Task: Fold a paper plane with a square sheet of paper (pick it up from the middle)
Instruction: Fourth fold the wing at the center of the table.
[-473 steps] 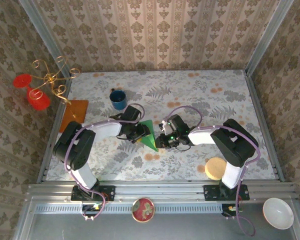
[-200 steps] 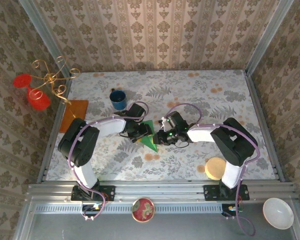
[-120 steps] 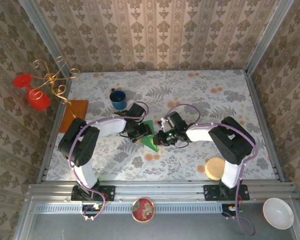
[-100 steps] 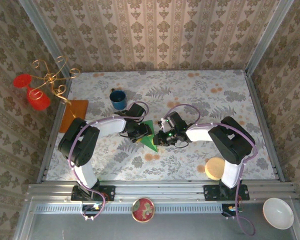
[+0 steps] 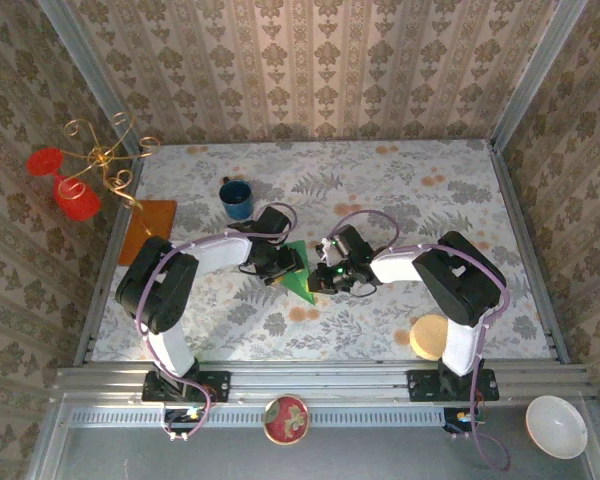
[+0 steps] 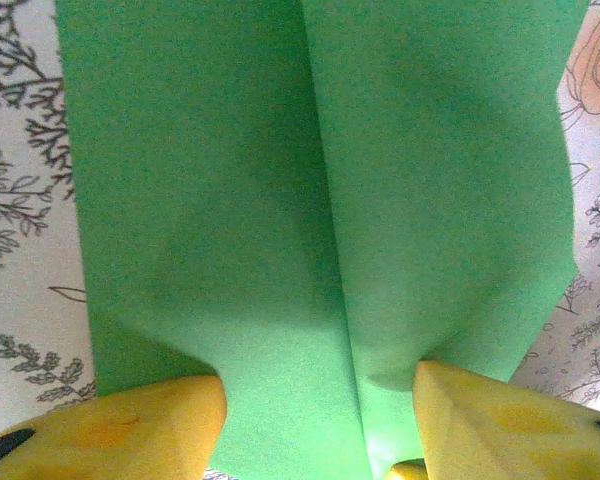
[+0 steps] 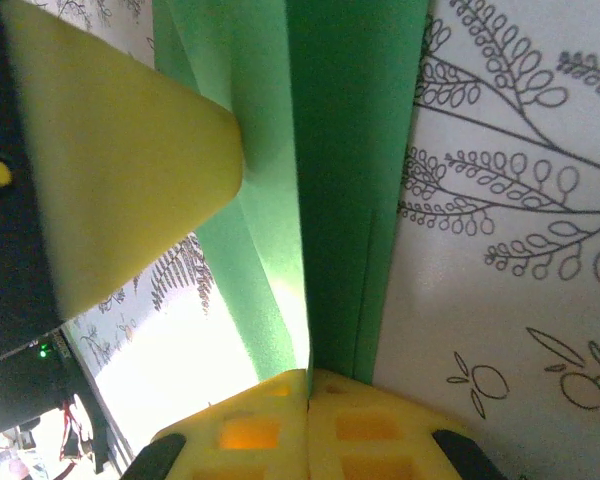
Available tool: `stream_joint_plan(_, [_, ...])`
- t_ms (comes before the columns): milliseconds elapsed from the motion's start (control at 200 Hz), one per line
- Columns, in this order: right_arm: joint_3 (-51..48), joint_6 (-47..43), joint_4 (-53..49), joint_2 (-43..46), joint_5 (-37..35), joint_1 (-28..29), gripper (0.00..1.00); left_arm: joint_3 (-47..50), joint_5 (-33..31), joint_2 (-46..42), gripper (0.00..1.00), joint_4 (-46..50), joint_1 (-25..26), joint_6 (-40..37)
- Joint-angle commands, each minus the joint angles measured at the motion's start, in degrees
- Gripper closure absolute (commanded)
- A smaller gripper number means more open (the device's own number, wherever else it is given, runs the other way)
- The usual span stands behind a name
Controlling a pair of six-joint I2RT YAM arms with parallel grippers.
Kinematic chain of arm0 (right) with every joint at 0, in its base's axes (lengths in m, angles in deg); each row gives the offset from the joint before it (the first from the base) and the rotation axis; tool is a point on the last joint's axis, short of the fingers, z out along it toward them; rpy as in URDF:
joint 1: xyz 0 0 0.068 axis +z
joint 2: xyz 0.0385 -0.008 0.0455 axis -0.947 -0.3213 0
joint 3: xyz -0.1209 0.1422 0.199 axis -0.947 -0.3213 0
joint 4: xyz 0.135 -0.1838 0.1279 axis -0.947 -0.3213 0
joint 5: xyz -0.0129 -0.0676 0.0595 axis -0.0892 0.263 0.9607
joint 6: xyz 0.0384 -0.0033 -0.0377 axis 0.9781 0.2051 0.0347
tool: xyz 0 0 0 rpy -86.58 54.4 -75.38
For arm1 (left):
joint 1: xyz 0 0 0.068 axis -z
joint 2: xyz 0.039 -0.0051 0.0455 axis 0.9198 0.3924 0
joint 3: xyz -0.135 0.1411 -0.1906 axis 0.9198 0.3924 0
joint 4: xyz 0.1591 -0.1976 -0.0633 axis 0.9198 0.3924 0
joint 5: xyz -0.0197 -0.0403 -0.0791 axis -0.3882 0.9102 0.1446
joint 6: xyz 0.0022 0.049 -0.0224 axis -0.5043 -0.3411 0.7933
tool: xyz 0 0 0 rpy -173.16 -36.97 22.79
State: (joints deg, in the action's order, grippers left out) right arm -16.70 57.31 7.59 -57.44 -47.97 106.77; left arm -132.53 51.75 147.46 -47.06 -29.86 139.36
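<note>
- My left gripper (image 6: 320, 385) stands about half open, its yellow fingers (image 6: 150, 425) planted either side of the centre crease; I judge this is to pin the green paper (image 6: 210, 200) flat on the table (image 5: 430, 210) while the other side is worked.
- The green paper lies mid-table between my two grippers, partly folded; a long crease runs away from my left jaws; the paper spans the gap between them, under the left tips and pinched in the right.
- My right gripper (image 7: 309, 385) is closed, pads together on a raised folded edge of the paper; such a thin pinch looks meant to sharpen or lift that flap; the fold runs straight out from the closed jaws.
</note>
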Motion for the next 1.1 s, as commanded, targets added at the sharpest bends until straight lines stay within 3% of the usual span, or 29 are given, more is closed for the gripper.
stream_joint_plan(0, [0.4,0.0,-4.5,-1.9,0.7,-0.4,0.93,2.9,-1.2,1.7,0.43,5.6,-0.5,-2.2])
stream_joint_plan(245, [1.2,-0.3,-6.3,-2.8,3.4,-1.7,0.95,1.8,1.4,-10.0,0.44,-1.4,-3.0,-5.5])
stream_joint_plan(440, [2.3,-0.1,-6.1,-3.9,6.6,-2.7,0.95,9.5,5.9,-14.2,0.60,-13.1,-3.6,-5.9])
stream_joint_plan(765, [2.4,0.5,-5.2,-4.4,8.8,-4.0,0.95,11.2,12.0,-9.8,0.77,-22.3,-3.1,-6.6])
stream_joint_plan(1095, [2.0,0.5,-4.9,-4.4,9.1,-4.4,0.96,10.4,14.7,-4.8,0.84,-27.0,-4.0,-6.3])
